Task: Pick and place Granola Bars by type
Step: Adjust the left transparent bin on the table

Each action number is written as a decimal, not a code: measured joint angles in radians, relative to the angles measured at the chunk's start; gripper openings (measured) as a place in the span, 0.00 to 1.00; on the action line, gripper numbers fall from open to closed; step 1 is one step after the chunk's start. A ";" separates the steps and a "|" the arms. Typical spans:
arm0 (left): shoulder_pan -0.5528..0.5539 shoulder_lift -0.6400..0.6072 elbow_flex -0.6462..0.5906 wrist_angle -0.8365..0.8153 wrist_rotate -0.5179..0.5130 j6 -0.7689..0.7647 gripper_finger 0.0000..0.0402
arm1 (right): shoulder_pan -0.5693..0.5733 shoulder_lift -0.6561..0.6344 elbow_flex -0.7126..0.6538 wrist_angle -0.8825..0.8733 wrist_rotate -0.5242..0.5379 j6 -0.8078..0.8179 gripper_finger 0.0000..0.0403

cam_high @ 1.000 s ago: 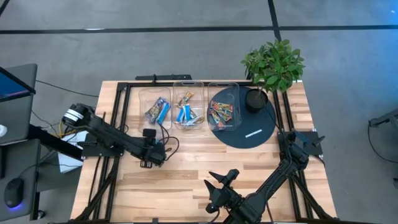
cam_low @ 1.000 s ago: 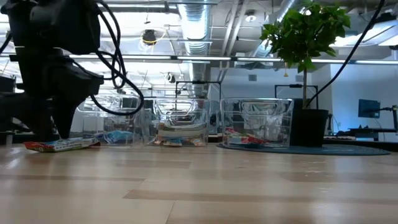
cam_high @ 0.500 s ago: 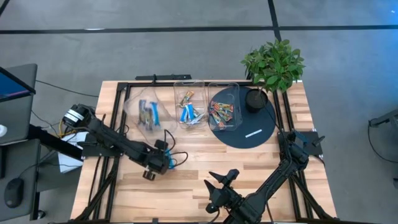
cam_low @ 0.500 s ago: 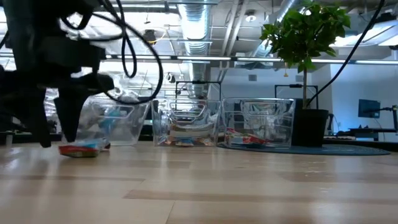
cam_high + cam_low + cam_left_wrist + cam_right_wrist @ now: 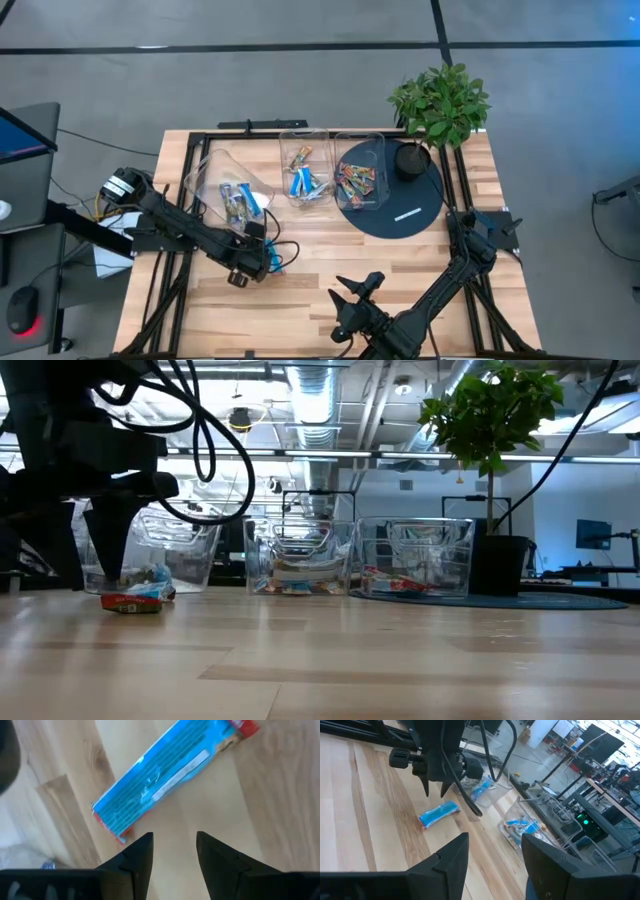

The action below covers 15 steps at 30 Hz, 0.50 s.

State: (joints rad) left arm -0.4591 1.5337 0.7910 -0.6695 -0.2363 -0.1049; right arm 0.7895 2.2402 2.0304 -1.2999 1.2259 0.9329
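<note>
One blue granola bar [image 5: 165, 775] with red ends lies flat on the wood, just beyond the tips of my open left gripper [image 5: 174, 845]. From above, that bar [image 5: 275, 258] sits right beside my left gripper [image 5: 245, 265], which points down. The low view shows the bar [image 5: 130, 600] below the gripper's fingers [image 5: 108, 560], apart from them. More bars lie in three clear bins: blue ones in the left bin [image 5: 225, 190], mixed ones in the middle bin [image 5: 305, 170], orange-red ones in the right bin [image 5: 360, 175]. My right gripper [image 5: 497, 855] waits open near the table's near edge.
The left bin [image 5: 170, 550] stands askew and tilted, out of line with the other two. A dark round mat [image 5: 400, 205] carries the right bin, a potted plant [image 5: 438, 105] and a small white mark [image 5: 407, 214]. Bare wood stretches between the two arms.
My left gripper has moved toward the table's near edge and a little right, and the blue bar on the wood has shifted the same way. The left bin has slid out of the row toward the left and near side and now stands tilted.
</note>
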 joint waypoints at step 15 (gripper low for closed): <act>-0.013 0.000 -0.002 -0.256 0.041 -0.211 0.36 | 0.000 0.000 0.000 0.000 0.000 0.001 0.44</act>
State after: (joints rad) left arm -0.4722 1.5337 0.7895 -0.9254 -0.1952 -0.3161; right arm 0.7895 2.2402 2.0304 -1.2999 1.2259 0.9337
